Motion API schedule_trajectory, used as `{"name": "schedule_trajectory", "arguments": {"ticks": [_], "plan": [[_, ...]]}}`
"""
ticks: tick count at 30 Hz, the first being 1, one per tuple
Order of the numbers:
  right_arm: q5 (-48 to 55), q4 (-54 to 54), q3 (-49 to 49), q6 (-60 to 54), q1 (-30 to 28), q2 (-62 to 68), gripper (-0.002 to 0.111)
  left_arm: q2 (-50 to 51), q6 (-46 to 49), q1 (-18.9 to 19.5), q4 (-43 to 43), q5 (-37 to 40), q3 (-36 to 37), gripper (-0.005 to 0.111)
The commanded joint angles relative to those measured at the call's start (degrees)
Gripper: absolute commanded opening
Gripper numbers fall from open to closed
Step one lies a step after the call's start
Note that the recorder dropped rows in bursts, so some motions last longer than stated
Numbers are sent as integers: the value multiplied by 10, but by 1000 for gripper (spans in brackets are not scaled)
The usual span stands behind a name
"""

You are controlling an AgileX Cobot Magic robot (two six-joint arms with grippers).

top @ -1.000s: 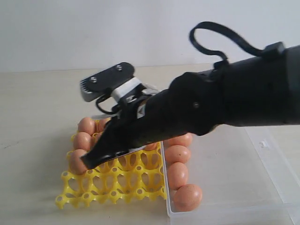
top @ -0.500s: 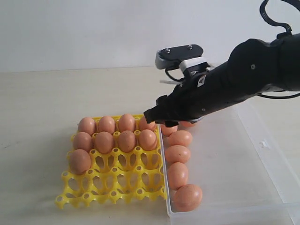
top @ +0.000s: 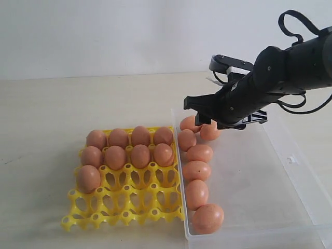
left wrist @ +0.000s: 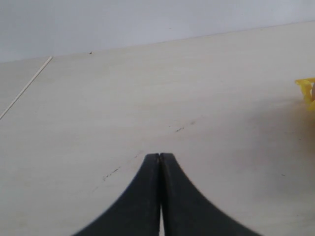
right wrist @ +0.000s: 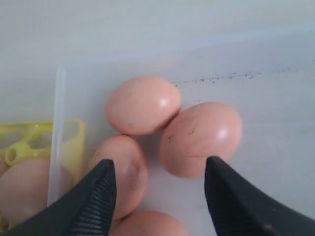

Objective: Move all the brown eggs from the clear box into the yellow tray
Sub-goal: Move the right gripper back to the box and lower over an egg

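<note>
The yellow tray [top: 127,199] holds several brown eggs [top: 140,155] in its two far rows, plus one egg [top: 88,178] in the third row. Several more brown eggs [top: 196,170] line the left wall of the clear box [top: 306,181]. My right gripper [top: 196,111] hovers open and empty over the box's far left corner. In the right wrist view the right gripper [right wrist: 158,164] stands above the gap between two eggs [right wrist: 201,137] [right wrist: 120,177], with a third egg [right wrist: 142,104] beyond. My left gripper [left wrist: 160,156] is shut on nothing, over bare table.
The box's right part [top: 259,171] has no eggs in it. The tray's near rows [top: 140,207] have open cups. A corner of the yellow tray [left wrist: 307,91] shows at the edge of the left wrist view. Tray and box stand side by side, touching.
My right gripper has left the tray and swung right and back to the box's far left corner, and its jaws have opened. The tray's eggs that it covered are in sight.
</note>
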Motion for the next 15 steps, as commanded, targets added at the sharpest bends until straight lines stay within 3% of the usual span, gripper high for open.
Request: {"name": "schedule_trajectory", "arguments": {"ticks": [1,15], "plan": [[-16,11,-12,21,-15,20,54,0,-2,-3,0,-5,-2,0],[-35,53,-12,32,-35,51,54,0,-2,-3,0,-5,-2,0]]}}
